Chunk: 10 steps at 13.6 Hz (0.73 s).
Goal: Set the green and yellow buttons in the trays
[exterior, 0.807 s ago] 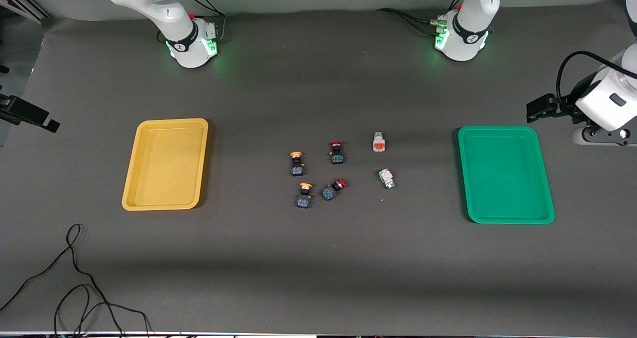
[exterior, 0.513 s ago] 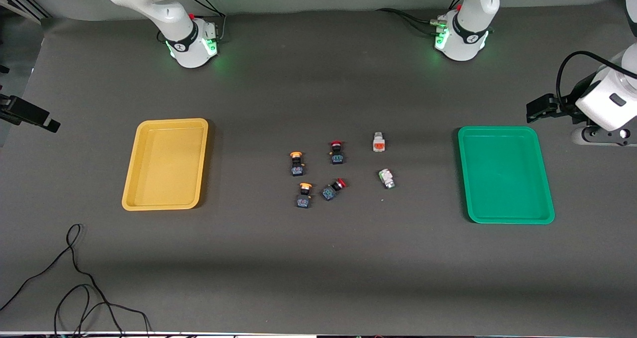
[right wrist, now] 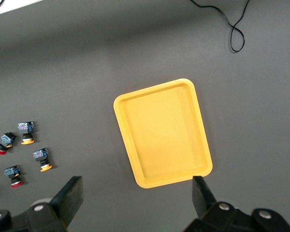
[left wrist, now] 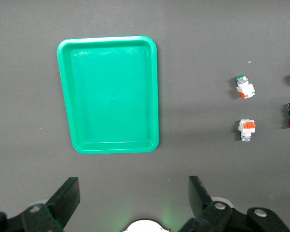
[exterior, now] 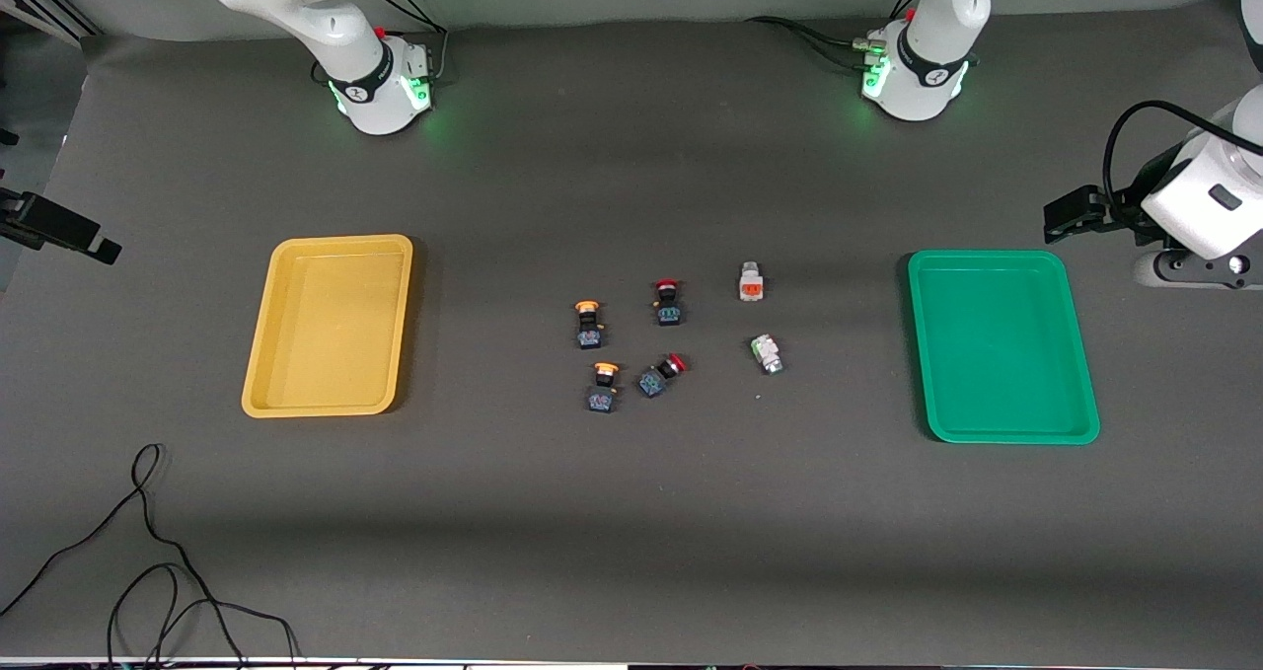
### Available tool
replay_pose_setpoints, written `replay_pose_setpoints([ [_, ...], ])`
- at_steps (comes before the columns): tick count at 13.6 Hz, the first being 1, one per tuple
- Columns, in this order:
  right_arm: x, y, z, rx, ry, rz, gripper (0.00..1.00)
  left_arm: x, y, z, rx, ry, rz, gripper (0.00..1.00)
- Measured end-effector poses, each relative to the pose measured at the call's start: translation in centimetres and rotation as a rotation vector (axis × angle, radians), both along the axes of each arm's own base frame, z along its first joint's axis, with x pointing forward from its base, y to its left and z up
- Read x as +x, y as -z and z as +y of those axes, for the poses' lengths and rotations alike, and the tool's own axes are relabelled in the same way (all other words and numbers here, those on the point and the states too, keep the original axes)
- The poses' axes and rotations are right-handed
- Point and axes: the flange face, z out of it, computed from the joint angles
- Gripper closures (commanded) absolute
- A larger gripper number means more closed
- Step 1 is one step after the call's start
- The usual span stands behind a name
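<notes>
Both trays, the yellow tray (exterior: 329,327) and the green tray (exterior: 1002,346), sat empty on the dark matte table (exterior: 631,512). Between them lay the green and yellow buttons (exterior: 604,386): light, rigid, probably best pinched across their bodies. The left gripper (left wrist: 133,200) and right gripper (right wrist: 135,198) hung wide open, holding nothing

tray (exterior: 259,374) mustard yellow; tray (exterior: 1085,394) bright green; table (exterior: 631,532) dark grey; two buttons (exterior: 586,307) orange-capped, two (exterior: 667,284) red-capped.
</notes>
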Motion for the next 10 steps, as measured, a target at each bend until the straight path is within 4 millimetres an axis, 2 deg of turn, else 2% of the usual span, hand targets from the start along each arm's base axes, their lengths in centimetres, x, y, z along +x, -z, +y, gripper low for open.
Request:
replay_pose_setpoints([
  [3, 0.2, 0.2, 0.3, -0.008, -0.006, 0.005, 0.00, -0.1, 0.3, -0.3, 0.000, 0.005, 0.007, 0.00],
  [5, 0.2, 0.3, 0.4, -0.008, -0.007, 0.006, 0.00, -0.2, 1.2, -1.2, -0.001, 0.022, 0.025, 0.00],
  [7, 0.2, 0.3, 0.3, -0.009, -0.005, 0.007, 0.00, -0.5, 2.0, -3.3, 0.002, 0.036, 0.038, 0.00],
  [10, 0.2, 0.4, 0.2, -0.011, -0.003, 0.008, 0.00, -1.4, 3.0, -9.0, 0.014, 0.031, 0.034, 0.00],
])
